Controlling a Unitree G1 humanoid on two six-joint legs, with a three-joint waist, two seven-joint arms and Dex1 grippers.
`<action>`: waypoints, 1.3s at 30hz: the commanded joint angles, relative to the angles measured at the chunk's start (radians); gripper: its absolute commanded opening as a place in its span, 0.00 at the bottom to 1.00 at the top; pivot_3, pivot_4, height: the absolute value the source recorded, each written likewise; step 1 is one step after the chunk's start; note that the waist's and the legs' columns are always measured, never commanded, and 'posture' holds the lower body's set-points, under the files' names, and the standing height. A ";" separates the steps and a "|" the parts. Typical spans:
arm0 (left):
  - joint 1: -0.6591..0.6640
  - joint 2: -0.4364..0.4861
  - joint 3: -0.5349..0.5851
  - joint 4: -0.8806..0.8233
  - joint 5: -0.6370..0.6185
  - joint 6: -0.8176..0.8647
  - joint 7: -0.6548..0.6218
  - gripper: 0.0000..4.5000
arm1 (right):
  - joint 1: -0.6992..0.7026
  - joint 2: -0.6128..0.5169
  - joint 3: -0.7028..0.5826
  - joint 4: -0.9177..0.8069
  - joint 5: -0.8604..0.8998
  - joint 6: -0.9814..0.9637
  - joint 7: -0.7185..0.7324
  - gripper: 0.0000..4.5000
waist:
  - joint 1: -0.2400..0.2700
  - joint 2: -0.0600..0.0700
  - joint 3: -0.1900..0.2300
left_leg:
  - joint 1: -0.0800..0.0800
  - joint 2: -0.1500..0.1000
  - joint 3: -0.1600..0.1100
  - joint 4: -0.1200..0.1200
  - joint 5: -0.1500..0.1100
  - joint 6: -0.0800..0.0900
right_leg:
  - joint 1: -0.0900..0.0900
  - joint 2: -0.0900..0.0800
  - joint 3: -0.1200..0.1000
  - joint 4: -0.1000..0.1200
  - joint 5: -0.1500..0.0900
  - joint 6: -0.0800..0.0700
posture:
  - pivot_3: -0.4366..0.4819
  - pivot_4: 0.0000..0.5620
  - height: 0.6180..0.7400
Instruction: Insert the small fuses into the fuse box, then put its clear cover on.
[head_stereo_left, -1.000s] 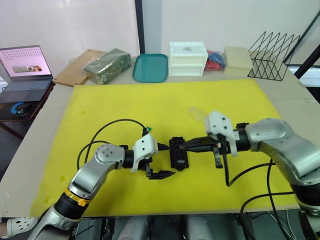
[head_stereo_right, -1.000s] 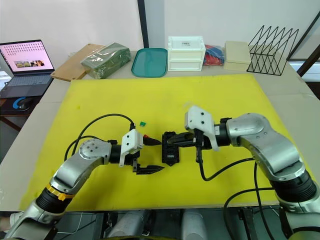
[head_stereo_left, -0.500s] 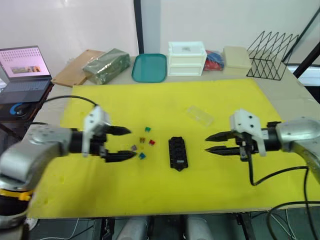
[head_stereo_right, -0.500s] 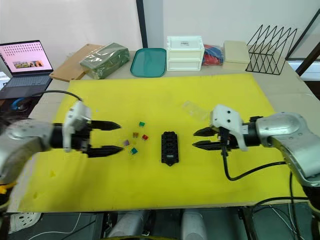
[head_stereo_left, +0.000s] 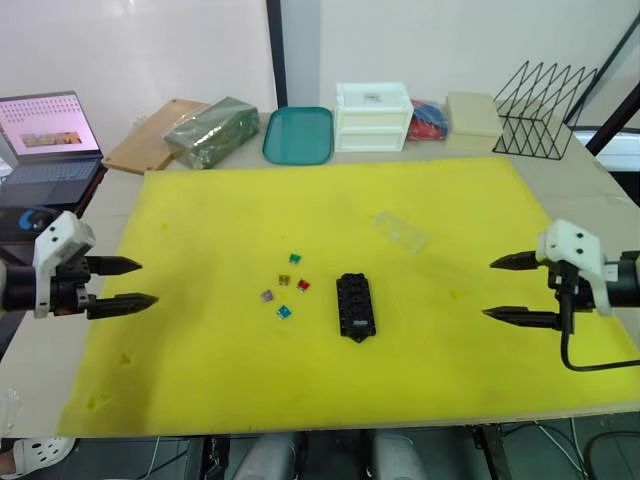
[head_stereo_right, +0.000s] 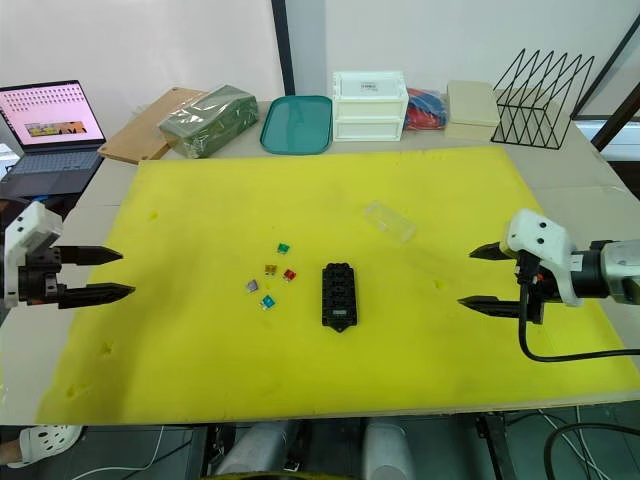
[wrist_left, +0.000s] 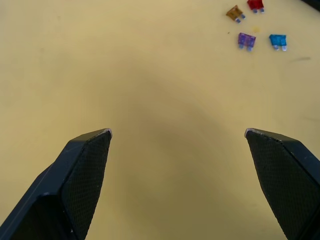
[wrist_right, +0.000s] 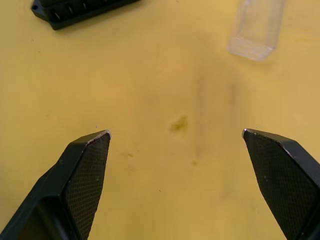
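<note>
Five loose fuses (head_stereo_right: 268, 283) lie well ahead of the wide-open left claw (head_stereo_right: 108, 274), nearer it than the equally spread right claw (head_stereo_right: 480, 276).

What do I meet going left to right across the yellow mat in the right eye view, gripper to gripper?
Left gripper → purple fuse → red fuse → fuse box → clear cover → right gripper.

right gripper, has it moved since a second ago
Yes. The right gripper, open, has pulled away from the fuse box toward the robot's right, now near the yellow mat's right edge.
</note>
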 joint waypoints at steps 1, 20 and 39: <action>-0.033 -0.022 -0.018 -0.037 -0.017 -0.002 -0.008 1.00 | -0.040 -0.006 -0.011 -0.028 0.008 -0.011 -0.011 0.99 | 0.001 0.000 0.000 | 0.000 0.000 0.000 0.000 0.000 0.000 | 0.000 0.000 0.000 0.000 0.000 0.000 | 0.48 0.27 1.00; -0.525 -0.353 -0.508 0.284 -0.009 0.383 -0.177 0.66 | -0.338 0.172 0.330 -0.352 0.079 0.121 -0.087 1.00 | -0.001 -0.001 0.001 | -0.001 0.000 0.000 0.003 0.000 0.000 | -0.001 0.001 -0.001 0.002 0.000 0.000 | 0.48 0.27 1.00; -0.634 -0.498 -0.576 0.506 0.134 0.356 -0.266 0.66 | -0.352 0.168 0.364 -0.369 0.042 0.130 -0.112 1.00 | 0.002 -0.001 0.000 | -0.002 -0.001 0.000 0.003 0.000 0.000 | -0.001 0.000 -0.001 0.002 0.000 0.000 | 0.48 0.27 1.00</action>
